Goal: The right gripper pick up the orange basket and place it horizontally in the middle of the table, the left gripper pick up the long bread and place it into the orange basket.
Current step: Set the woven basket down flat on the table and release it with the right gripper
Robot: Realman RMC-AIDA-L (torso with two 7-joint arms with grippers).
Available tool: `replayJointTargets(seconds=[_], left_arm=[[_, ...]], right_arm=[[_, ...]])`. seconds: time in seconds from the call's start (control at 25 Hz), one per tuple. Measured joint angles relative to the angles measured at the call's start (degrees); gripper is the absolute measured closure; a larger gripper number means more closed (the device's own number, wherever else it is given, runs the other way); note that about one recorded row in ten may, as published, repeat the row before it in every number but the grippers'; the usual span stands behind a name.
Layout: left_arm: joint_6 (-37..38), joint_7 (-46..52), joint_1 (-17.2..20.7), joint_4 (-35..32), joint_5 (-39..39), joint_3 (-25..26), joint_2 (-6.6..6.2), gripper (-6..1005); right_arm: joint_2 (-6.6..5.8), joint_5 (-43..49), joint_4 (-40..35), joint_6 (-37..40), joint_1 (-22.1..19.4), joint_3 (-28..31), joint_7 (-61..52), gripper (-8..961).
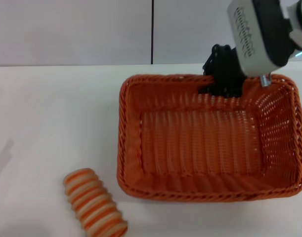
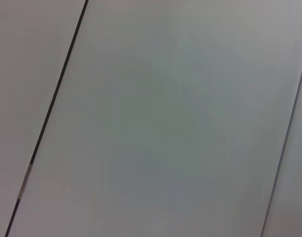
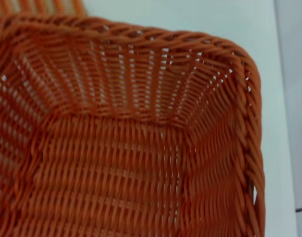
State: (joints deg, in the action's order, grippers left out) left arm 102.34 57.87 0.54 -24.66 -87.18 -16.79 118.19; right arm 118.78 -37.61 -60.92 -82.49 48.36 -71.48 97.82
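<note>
right gripper at orange basket far rim.

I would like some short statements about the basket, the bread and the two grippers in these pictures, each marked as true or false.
1. The long bread lies inside the orange basket. False: it lies on the table, outside the basket's near left corner.
2. The right gripper is at the basket's far rim. True.
3. The basket is empty. True: the head view and the right wrist view show only bare weave.
4. The left gripper is reaching for the bread. False: it is not seen in any view; its wrist camera shows only a plain pale surface.
5. The basket stands upside down. False: its opening faces up.
</note>
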Motion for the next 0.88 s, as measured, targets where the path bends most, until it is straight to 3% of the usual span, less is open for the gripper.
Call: replayJointTargets(seconds=[0.24,0.76,0.88], left_arm=[[-0.01,-0.77,0.72,0.99,0.0,0.19,-0.01,290],[0.13,-1.36,0.58,1.46,0.0,0.88,-0.03,290],[0.12,-1.36,0.44,1.46,0.0,0.88,-0.04,290]], right_arm=[[-0.04,0.29,0.0,1.74,-0.11,-4.5,1.47,790],[-0.33,0.13,-2.19,4.27,-1.24,-5.16,-2.98,781],[-0.31,-0.08,-2.41,4.33,-1.45,-5.16,-3.5,731]])
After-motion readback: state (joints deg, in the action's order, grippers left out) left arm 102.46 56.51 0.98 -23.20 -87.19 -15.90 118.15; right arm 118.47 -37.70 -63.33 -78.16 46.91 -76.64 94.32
